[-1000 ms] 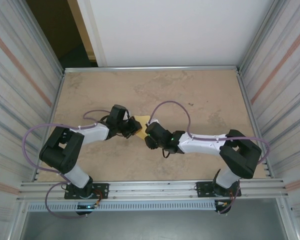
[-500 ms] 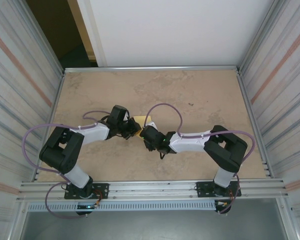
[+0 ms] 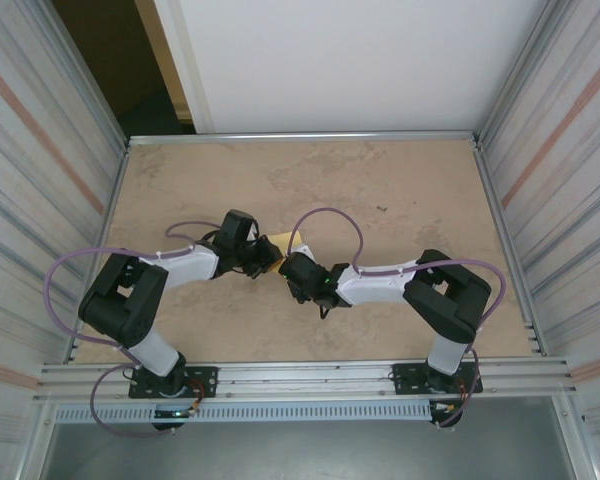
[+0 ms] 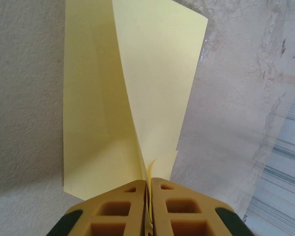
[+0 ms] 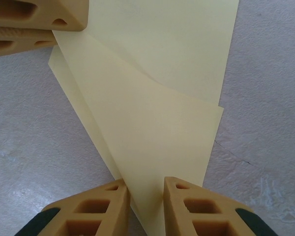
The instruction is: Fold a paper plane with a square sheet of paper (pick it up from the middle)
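At table [image 3: 410, 180] centre, sheet [image 3: 277, 241] mostly hidden; left gripper [image 4: 148, 183] pinches its edge.

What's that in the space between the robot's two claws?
A partly folded yellow paper sheet, seen in the right wrist view: the left gripper pinches one edge, and a pointed corner sits inside the open right gripper.

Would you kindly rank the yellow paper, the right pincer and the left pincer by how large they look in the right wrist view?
1. yellow paper, by far the largest.
2. right pincer, at the bottom; nearness to the lens inflates it.
3. left pincer, cropped at the top-left corner.
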You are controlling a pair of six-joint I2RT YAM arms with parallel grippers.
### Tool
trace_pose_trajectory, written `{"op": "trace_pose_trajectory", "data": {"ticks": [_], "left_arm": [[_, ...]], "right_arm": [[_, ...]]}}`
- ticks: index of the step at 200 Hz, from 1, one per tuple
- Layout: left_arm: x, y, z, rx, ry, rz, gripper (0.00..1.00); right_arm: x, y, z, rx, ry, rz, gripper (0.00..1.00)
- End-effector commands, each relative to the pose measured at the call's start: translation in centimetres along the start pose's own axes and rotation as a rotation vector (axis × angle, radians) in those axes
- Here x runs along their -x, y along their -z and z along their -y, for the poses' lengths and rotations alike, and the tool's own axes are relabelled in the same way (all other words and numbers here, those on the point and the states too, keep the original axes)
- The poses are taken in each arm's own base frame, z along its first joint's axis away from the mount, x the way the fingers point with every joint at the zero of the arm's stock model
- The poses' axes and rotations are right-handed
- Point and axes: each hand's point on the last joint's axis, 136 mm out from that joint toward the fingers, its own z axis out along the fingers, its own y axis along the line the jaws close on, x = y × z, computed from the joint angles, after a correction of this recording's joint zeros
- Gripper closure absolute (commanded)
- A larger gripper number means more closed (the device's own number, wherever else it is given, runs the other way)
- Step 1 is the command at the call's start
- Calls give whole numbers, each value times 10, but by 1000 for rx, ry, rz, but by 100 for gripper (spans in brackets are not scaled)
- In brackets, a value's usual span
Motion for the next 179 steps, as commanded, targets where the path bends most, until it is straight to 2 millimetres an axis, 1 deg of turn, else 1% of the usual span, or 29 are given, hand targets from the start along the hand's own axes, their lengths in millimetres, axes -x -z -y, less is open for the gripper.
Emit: {"op": "trace_pose_trajectory", "data": {"ticks": [1, 96, 126, 141, 156, 179], "left_arm": [[2, 6, 12, -8, -18, 11, 88], [2, 4, 12, -2, -24, -1, 89], [2, 3, 12, 0, -24, -5, 89], [2, 2, 12, -1, -24, -5, 88], [4, 4, 13, 0, -25, -2, 87], [11, 10, 14, -2, -28, 15, 79]], "right_arm": [[1, 0, 4, -37, 35, 4, 75], [-7, 0, 12, -63, 61, -12, 76], [-9, -1, 12, -62, 66, -18, 77], [-10, 0, 12, -57, 68, -21, 80], [-10, 0, 10, -46, 71, -23, 85], [-9, 2, 5, 7, 60, -35, 89]]}}
